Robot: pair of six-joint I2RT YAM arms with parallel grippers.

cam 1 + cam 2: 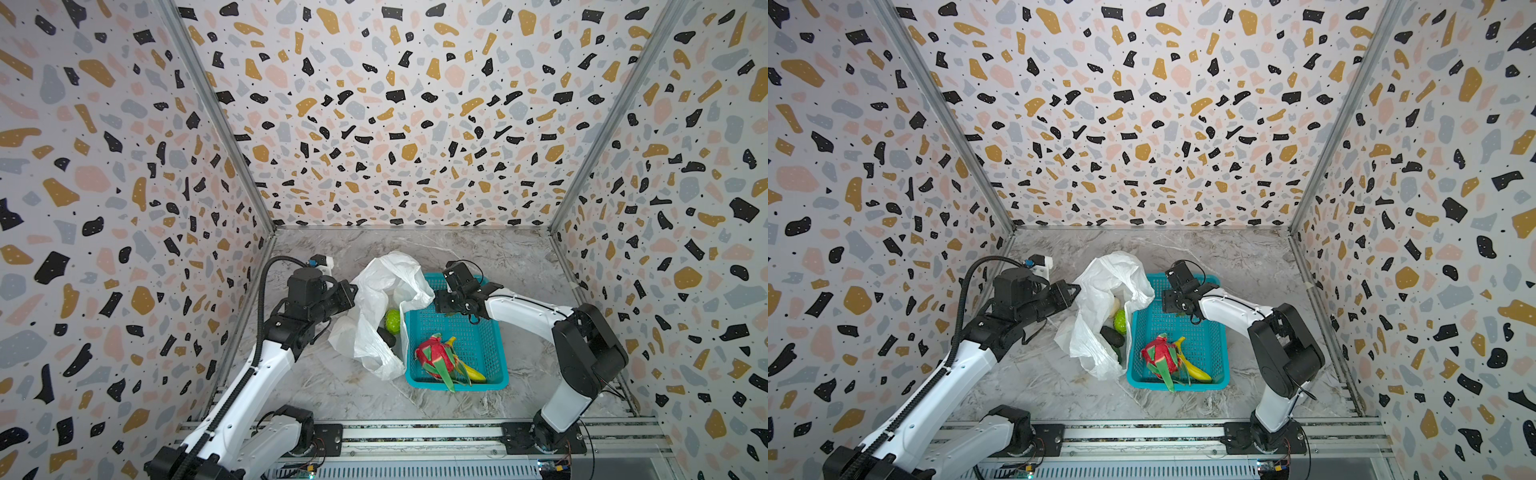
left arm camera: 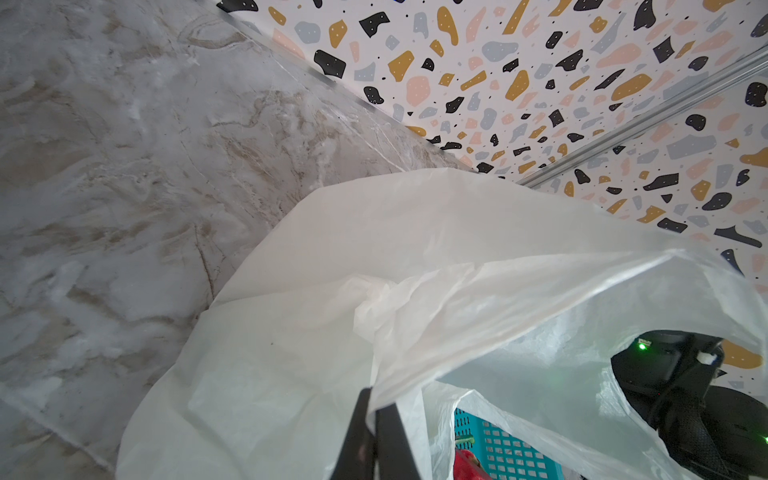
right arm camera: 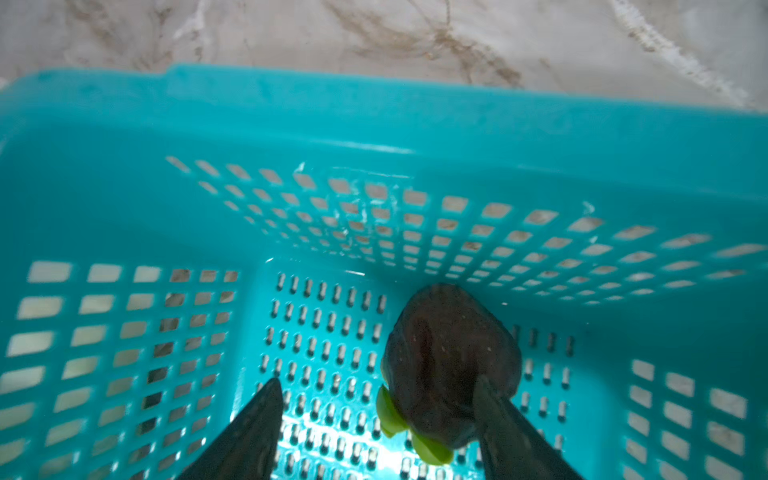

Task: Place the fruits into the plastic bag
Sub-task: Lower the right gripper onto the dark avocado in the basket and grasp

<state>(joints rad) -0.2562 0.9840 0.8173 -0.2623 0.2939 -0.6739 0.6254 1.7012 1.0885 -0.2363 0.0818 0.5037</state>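
Step in hand: picking the next fruit out of the basket (image 1: 457,384) for transfer to the plastic bag (image 1: 388,286). The left gripper (image 2: 374,405) is closed tight on a fold of the bag's rim and holds it raised, so the mouth stands open just beside the basket. Inside the bag, both top views show a green fruit (image 1: 1120,321) and a dark fruit (image 1: 1112,336). The right gripper (image 3: 376,380) is down inside the far end of the basket with its jaws spread wide and holding nothing. A brown fruit (image 3: 449,361) with green leaves lies on the basket floor against one finger, and the other finger stands well clear of it. The dragon fruit (image 1: 434,357) and banana (image 1: 471,370) lie together at the near end of the basket, untouched. Judgement: the next move calls for centring the jaws on the brown fruit, closing, lifting clear of the basket wall and carrying it over the held-open mouth. The off-centre approach risks nudging the fruit aside.
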